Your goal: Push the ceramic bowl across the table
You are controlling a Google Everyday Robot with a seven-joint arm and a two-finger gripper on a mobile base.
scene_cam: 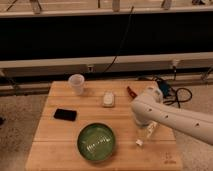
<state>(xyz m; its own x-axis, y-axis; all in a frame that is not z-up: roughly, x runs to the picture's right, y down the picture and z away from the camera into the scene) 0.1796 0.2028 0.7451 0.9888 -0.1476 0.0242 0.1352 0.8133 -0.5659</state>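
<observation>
The dark-green ceramic bowl [96, 142] sits on the near half of the wooden counter [60, 131], slightly left of center, close to the near edge. The hand [142, 139] hangs low over the counter to the bowl's right, near it but apart, below the robot's 1 white arm [165, 114]; how wide it stands cannot be made out. Farther back are a translucent cup [76, 83], a small white object [108, 99] and a red item [131, 92]; a black phone [65, 114] lies left.

Glossy dark-green ceramic bowl [97, 142], light wooden table [55, 150], white end effector [144, 136] right of bowl
</observation>
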